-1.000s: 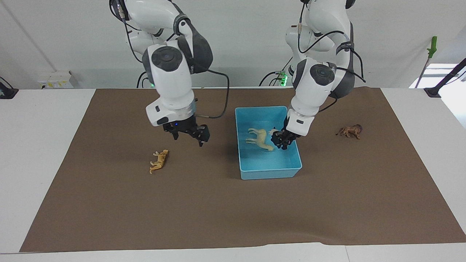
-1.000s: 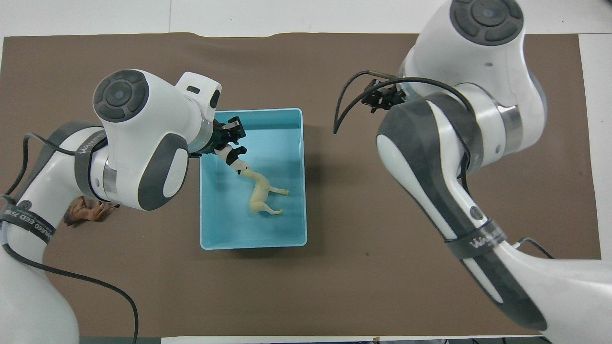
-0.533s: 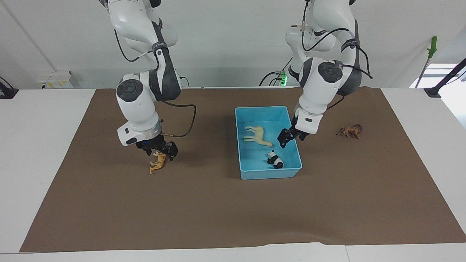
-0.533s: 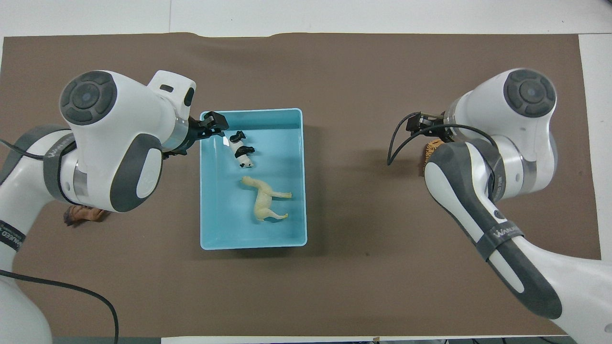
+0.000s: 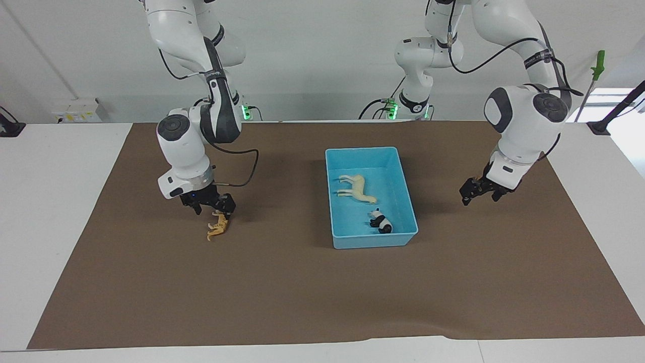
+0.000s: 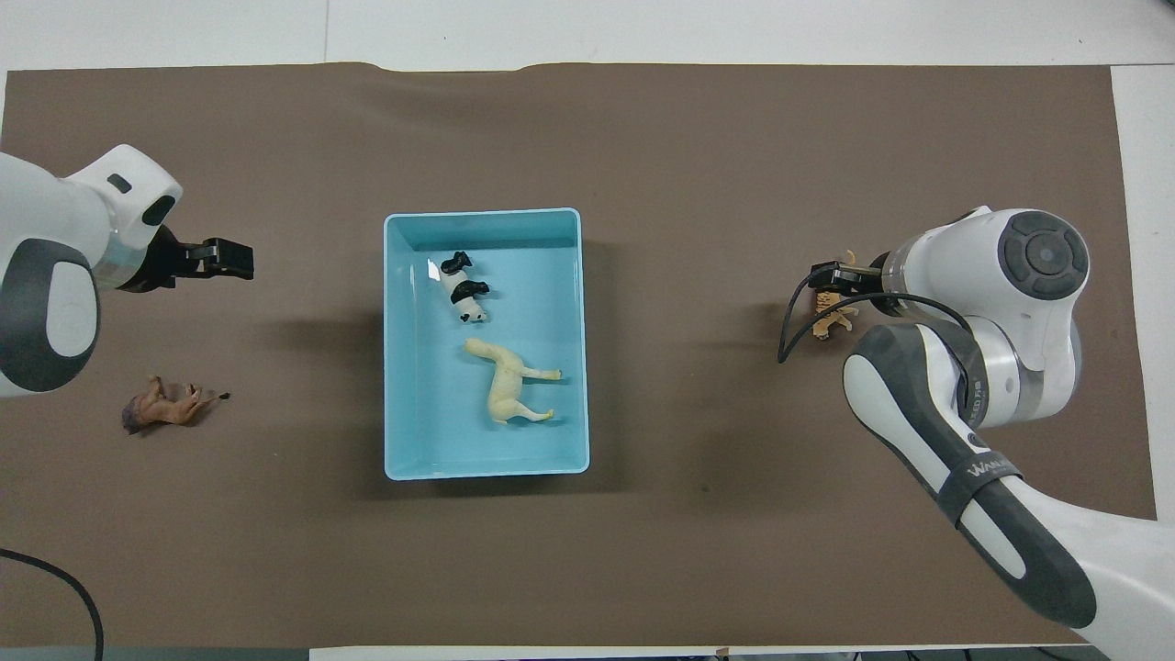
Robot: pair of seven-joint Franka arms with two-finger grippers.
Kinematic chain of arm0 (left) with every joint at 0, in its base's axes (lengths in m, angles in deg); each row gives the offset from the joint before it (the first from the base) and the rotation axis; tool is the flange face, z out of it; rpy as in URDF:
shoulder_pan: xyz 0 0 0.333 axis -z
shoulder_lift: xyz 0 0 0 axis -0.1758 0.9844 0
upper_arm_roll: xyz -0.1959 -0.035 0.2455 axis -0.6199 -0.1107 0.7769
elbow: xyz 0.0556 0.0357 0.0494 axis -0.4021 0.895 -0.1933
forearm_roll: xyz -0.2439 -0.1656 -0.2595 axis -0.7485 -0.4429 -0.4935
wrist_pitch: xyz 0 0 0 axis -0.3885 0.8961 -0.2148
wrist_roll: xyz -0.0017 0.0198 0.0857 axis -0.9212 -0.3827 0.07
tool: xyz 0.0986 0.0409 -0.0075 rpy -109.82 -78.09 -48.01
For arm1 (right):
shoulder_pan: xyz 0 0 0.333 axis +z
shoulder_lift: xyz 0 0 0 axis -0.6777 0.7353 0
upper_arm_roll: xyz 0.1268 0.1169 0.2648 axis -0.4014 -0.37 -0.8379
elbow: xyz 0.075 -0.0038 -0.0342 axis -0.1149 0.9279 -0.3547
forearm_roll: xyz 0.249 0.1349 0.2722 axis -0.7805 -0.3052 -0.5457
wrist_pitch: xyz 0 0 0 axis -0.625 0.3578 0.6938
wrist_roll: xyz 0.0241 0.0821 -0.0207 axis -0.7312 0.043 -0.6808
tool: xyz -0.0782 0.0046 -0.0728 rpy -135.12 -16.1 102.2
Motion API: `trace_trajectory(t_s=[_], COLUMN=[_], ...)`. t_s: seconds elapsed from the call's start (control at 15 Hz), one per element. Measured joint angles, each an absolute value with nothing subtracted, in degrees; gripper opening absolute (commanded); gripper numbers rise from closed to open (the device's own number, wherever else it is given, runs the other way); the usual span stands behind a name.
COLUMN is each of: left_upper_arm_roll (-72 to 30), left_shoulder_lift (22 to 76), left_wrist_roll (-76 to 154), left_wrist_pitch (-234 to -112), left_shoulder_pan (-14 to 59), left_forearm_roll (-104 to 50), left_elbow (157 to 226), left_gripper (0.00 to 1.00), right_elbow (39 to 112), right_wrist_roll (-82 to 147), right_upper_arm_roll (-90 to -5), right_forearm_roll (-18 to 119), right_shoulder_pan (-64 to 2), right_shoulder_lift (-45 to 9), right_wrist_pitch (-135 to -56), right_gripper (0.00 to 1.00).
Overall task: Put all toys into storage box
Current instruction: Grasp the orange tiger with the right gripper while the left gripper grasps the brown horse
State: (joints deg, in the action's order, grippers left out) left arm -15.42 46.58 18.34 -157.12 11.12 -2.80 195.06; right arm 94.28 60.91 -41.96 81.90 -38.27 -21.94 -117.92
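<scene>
Two toys are seen lying inside the light blue storage box [image 5: 371,239] at mid-table, the cream horse [image 5: 356,188] and, in the half farther from the robots, the panda [image 5: 380,222]. Out toward the right arm's end, the orange tiger [image 5: 218,228] is crowded from above by the right gripper [image 5: 209,205], its fingers spread and nothing gripped. Over bare brown mat at the left arm's end, the left gripper [image 5: 477,191] is held with fingers parted and empty, while the brown lion [image 6: 165,408] is left lying on the mat near it.
</scene>
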Motion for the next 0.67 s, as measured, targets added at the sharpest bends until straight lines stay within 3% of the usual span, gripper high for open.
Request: trace_trajectory(t_s=[0.33,0.53,0.6,0.67], left_upper_arm_roll=[-15.39,-15.44,-15.46,-15.44], left_shoulder_lift=[43.55,42.86,42.86,42.86], left_wrist_roll=[2.93,-0.81,-1.29,-1.60], left_wrist_pitch=[-164.46,-167.92,-169.12,-170.00], left_shoulder_pan=[4.88,3.56,3.17,2.75], left_forearm_roll=[-2.31,-0.84,0.26,1.12], left_elbow=[205.98,209.18,209.59,209.84], left_gripper=[1.00,1.00,1.00,0.93], right_elbow=[94.57,94.57,94.57,94.56], right_wrist_roll=[64.48,64.44,64.41,64.41], right_upper_arm_roll=[-42.34,-42.21,-42.19,-42.16], right_forearm_roll=[81.92,81.97,82.02,82.03], right_shoulder_pan=[-34.83,-35.44,-35.64,-35.69], right_shoulder_lift=[-19.02,-17.47,-17.34,-17.34], right_wrist_pitch=[-122.53,-124.12,-124.31,-124.37], right_gripper=[1.00,1.00,0.96,0.70])
